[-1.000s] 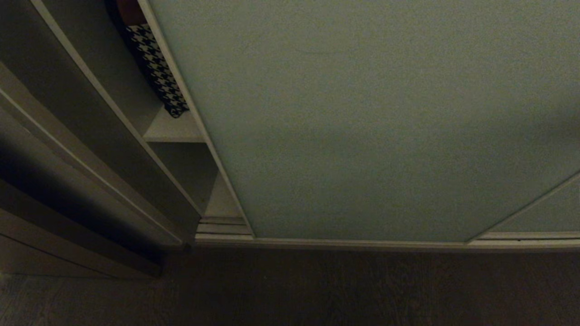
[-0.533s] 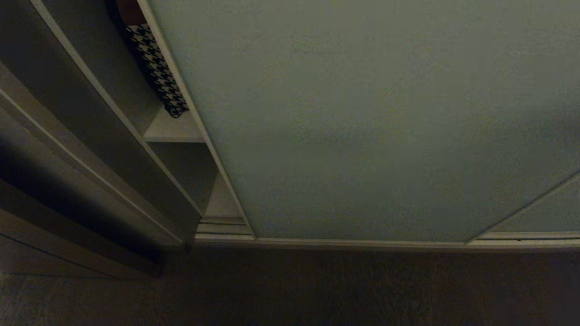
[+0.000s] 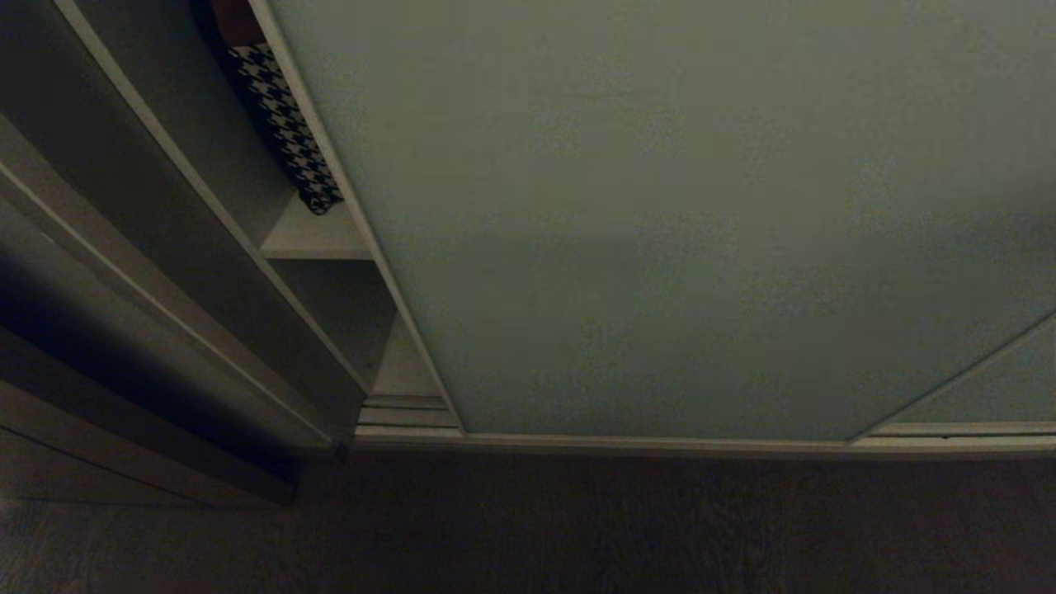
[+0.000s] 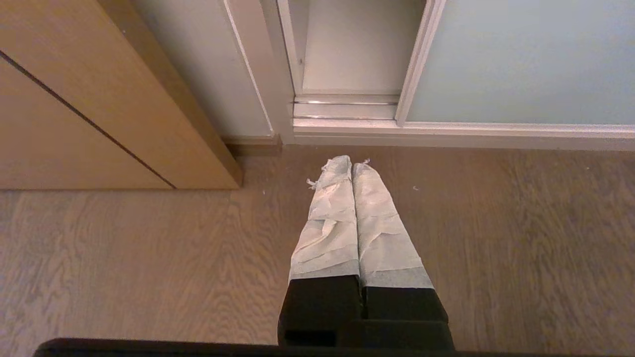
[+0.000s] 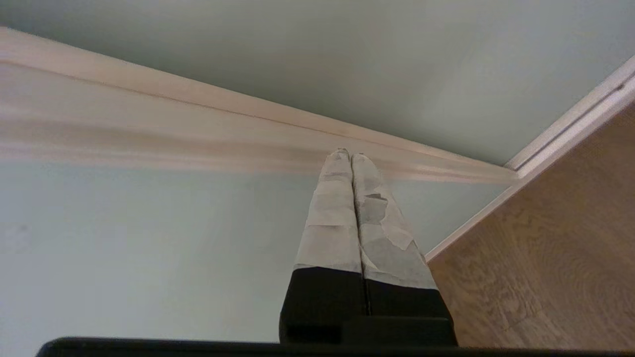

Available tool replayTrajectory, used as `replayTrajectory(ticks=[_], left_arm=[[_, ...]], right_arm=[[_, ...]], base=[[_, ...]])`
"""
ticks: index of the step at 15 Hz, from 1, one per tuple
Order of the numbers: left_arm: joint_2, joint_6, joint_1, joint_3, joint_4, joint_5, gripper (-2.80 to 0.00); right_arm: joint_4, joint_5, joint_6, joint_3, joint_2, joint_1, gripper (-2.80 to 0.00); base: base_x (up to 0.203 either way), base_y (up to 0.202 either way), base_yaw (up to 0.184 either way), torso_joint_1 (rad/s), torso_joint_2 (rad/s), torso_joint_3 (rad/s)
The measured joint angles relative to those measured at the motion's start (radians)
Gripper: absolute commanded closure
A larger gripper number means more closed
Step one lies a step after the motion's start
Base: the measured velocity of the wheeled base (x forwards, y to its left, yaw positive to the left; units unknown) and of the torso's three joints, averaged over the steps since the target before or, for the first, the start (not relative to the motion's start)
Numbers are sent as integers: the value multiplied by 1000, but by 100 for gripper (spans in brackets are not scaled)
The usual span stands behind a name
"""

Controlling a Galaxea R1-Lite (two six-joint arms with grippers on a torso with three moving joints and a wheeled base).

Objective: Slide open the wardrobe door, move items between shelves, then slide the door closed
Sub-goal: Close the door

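Wardrobe door (image 3: 660,223) upright, long axis vertical, left gripper (image 4: 351,166) and right gripper (image 5: 349,154) closed, empty.

Wood-grain plank floor (image 4: 124,258) runs to the wardrobe's pale bottom track (image 4: 446,133). A tan wooden door (image 4: 74,109) stands at the track's left end. Lighting is dim.

Two sliding door panels (image 3: 660,231), two shelves (image 3: 318,239), one houndstooth cloth (image 3: 285,124).

Black end effector (image 4: 352,166) fingers wrapped in white tape.
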Motion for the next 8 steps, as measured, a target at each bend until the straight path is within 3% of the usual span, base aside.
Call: replayTrajectory(ticks=[8], left_arm=[[0, 0, 0, 0, 0, 0, 0]], right_arm=[[-76, -16, 29, -5, 35, 61, 0]], base=[[0, 0, 0, 0, 0, 0]])
